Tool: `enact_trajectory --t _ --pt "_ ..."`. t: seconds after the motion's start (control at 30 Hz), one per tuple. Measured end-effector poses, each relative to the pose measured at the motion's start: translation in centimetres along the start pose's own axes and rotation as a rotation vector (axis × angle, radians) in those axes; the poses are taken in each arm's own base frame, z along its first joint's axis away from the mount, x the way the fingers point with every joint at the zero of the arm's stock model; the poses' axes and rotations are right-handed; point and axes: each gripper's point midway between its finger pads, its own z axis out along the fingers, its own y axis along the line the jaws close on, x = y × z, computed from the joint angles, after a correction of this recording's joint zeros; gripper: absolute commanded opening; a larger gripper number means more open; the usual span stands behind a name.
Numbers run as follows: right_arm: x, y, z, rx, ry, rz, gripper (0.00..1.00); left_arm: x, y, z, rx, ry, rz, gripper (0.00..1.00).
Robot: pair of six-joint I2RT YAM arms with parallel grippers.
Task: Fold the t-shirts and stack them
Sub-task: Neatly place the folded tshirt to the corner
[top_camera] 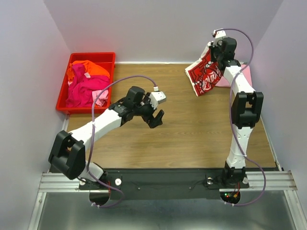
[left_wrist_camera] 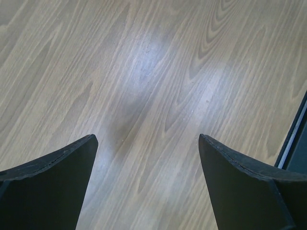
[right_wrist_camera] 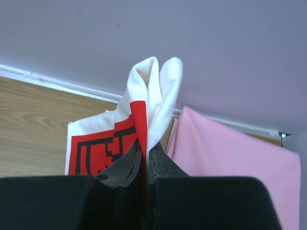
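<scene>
Lilac walls [top_camera: 158, 28] enclose a wood-grain desk [top_camera: 192, 143], above whose far right corner the white cloth t-shirt with a red printed graphic [top_camera: 205, 75] hangs clamped in the right end effector [right_wrist_camera: 145, 151], a pale pink cloth t-shirt [right_wrist_camera: 230, 153] lying just behind it. Orange and magenta cloth t-shirts [top_camera: 84, 86] fill a red plastic bin [top_camera: 61, 98] far left; the left end effector [top_camera: 156, 116] hovers mid-desk, spread wide, empty.

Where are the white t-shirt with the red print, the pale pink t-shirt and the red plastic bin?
white cloth t-shirt with red print [top_camera: 205, 76]: top view, on the printed panel.
pale pink cloth t-shirt [right_wrist_camera: 225, 148]: right wrist view, on its flat middle.
red plastic bin [top_camera: 93, 55]: top view, on its far rim.
</scene>
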Motion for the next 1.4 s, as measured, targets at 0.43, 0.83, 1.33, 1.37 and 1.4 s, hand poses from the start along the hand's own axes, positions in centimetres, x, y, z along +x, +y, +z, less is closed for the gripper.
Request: enact_trajectory --t 0.43,0.83,1.33,1.37,1.4 --pt "-1.8 -1.9 0.6 0.058 -0.014 -0.087 0.01 0.1 0.0 -1.1 -0.018 -0.013 -0.013 0.99" --pt "-3.1 -7.1 -0.6 0.135 -0.035 -0.121 0.01 0.2 0.1 -1.1 -0.017 -0.015 -0.017 0.99" --pt "-2.4 -9.0 -0.6 0.138 -0.024 -0.196 0.0 0.4 0.1 -1.2 -0.014 -0.006 -0.022 0.99" --pt "-2.2 -9.2 -0.4 0.136 -0.024 -0.205 0.01 0.5 0.0 -1.2 -0.013 -0.003 -0.023 0.99" --pt "-2.0 -9.3 -0.1 0.135 -0.023 -0.211 0.01 0.6 0.0 -1.2 -0.011 0.001 -0.025 0.99"
